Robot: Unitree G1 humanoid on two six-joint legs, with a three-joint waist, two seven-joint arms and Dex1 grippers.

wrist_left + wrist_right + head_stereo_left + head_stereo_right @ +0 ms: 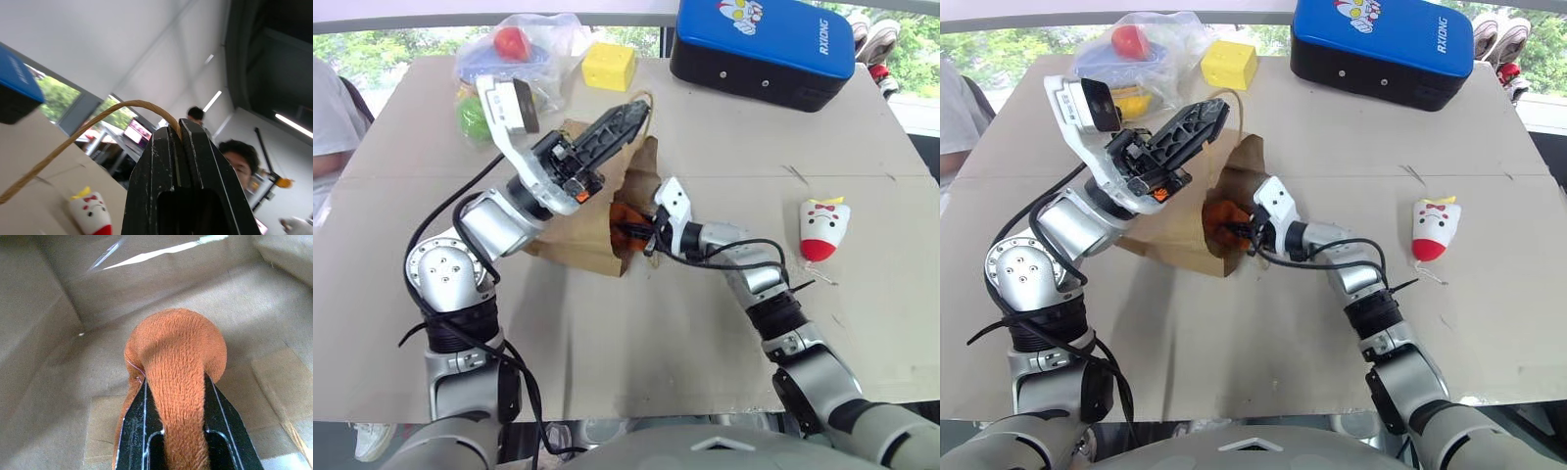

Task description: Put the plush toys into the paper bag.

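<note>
Cardboard sheeting [705, 333] covers the work surface, with windows and greenery beyond its far edge. My left gripper [625, 119] has its jaws pressed together on one twisted handle [73, 139] of the paper bag [578, 235], holding that loop up above the bag so that the mouth gapes toward my right gripper [1246, 230]. My right jaws pinch the orange plush toy [178, 352] by a fold of its fabric; the toy sits just ahead of those jaws, inside the mouth of the bag, with brown paper walls all around it. The white cone-shaped toy [823, 228] with the red bow lies on the cardboard well off to the outer side of my right arm, untouched. Beyond the bag stand a yellow block [608, 67], a blue-and-black case [764, 44] and a clear plastic bag of balls [509, 59]; none of these concern the task. Assessment: the orange toy bulges around the jaws, so it is soft, light and not fragile; a pinch on any raised fold should hold it. The white toy looks equally soft; I would take it across its middle, where the body is fullest. The bag is thin and stiff-creased, liable to collapse if the handle is let go.
</note>
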